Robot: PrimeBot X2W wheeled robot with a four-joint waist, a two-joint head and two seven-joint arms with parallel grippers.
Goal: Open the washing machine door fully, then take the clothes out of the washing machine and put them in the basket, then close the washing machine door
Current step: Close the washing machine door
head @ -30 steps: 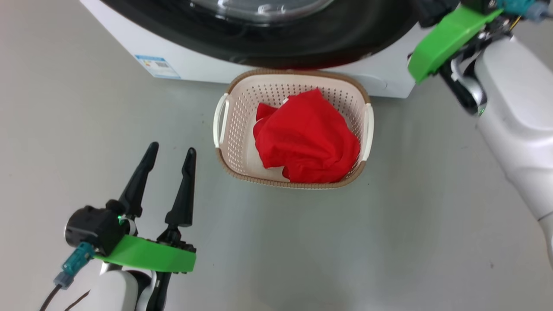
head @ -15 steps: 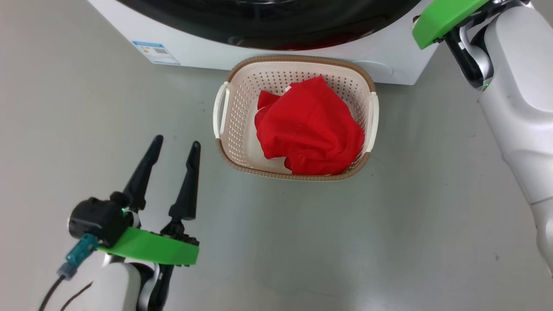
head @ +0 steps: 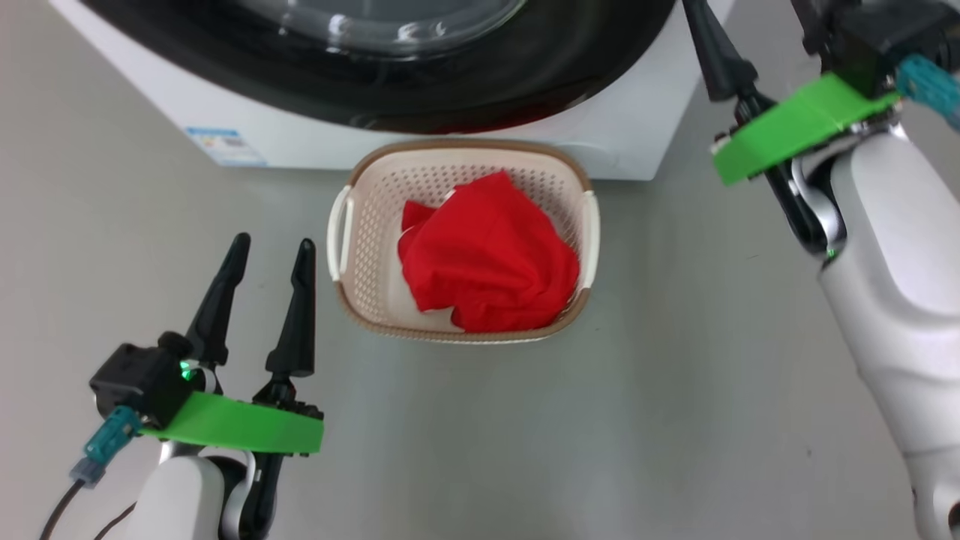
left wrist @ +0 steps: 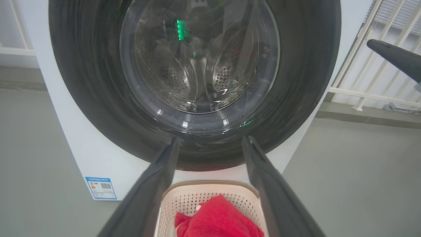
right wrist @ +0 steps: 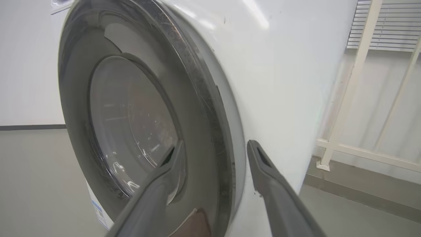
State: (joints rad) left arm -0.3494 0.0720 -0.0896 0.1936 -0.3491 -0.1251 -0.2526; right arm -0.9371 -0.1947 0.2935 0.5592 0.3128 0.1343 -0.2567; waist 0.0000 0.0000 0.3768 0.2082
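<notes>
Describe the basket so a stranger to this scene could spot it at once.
Find the big white washing machine with its round black-rimmed door. On the grey floor in front of it sits the basket, a small cream perforated tub. Its brown woven-look rim, white side handles and heap of red clothes inside set it apart.

clothes [head: 487,262] in basket [head: 375,240] | basket on floor [head: 675,420] | washing machine [head: 622,142] behind basket

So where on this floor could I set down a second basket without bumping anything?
Widest bare floor lies on the robot's side of the basket, between the left gripper and the right arm; another strip runs between basket and that arm. Crowded: the basket backs close onto the washing machine, and the left gripper's fingers stand near its left handle.
</notes>
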